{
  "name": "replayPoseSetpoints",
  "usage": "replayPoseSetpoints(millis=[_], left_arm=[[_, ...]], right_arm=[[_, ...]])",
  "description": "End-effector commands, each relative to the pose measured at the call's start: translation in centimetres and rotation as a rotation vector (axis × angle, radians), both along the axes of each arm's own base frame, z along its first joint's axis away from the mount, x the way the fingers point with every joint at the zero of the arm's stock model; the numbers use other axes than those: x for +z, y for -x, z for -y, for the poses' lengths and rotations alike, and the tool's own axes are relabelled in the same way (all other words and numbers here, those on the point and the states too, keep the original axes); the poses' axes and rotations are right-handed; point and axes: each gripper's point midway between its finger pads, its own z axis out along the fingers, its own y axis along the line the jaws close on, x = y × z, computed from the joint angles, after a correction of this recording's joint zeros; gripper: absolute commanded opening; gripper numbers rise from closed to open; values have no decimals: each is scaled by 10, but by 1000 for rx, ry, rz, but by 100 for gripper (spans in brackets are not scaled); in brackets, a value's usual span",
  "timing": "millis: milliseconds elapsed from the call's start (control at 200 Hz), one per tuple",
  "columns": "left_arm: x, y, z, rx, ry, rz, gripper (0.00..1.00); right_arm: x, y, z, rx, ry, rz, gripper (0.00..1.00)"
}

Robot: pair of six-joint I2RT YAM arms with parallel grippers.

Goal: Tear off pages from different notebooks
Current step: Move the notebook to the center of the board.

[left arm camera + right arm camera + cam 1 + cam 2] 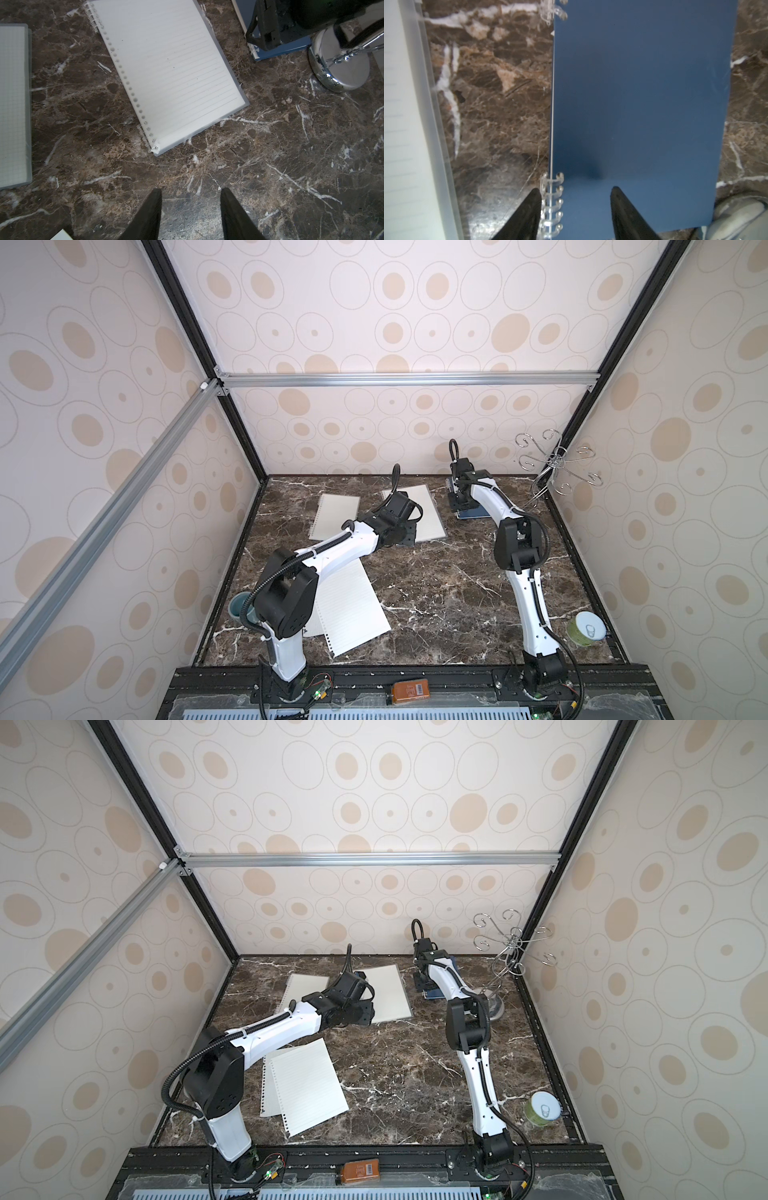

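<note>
Blue notebook point(643, 104) lies shut at the far right of the table point(270, 166), under your right gripper point(575, 189), whose spread jaws straddle its spiral edge and pinch nothing, likely to pin the binding. Your left gripper point(190, 189), jaws apart and empty, hovers just off the white notebook point(166, 62). Torn pages point(307, 1085) lie by the left arm's base. Mind the stand point(340, 70) just beside the blue one.
</note>
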Motion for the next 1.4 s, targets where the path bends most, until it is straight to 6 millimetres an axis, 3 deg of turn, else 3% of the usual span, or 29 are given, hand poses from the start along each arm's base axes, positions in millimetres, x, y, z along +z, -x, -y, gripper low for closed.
replayPoseSetpoints(millis=[0, 150, 515, 530, 585, 790, 1085, 1116, 1396], left_arm=[[15, -5, 4, -2, 8, 30, 47], [17, -4, 1, 2, 0, 33, 47], [22, -5, 0, 0, -8, 48, 47], [21, -5, -1, 0, -9, 46, 47], [22, -5, 0, -1, -6, 48, 46], [26, -3, -4, 3, -13, 59, 46], [20, -5, -3, -5, -28, 56, 47], [19, -5, -3, -6, -30, 55, 47], [18, -7, -3, -13, -43, 58, 47]], right_arm=[[-5, 10, -10, 39, -20, -63, 56], [-15, 20, -11, 35, -29, -118, 45], [-13, 40, -2, 20, 1, -156, 24], [-21, 47, 0, 19, 9, -183, 22], [-21, 51, 2, 18, 13, -192, 18], [-12, 67, 4, 14, 12, -201, 17], [-7, 115, -11, -3, -60, -207, 17], [-7, 123, -25, 22, -71, -209, 17], [-13, 168, -58, 49, -105, -222, 17]])
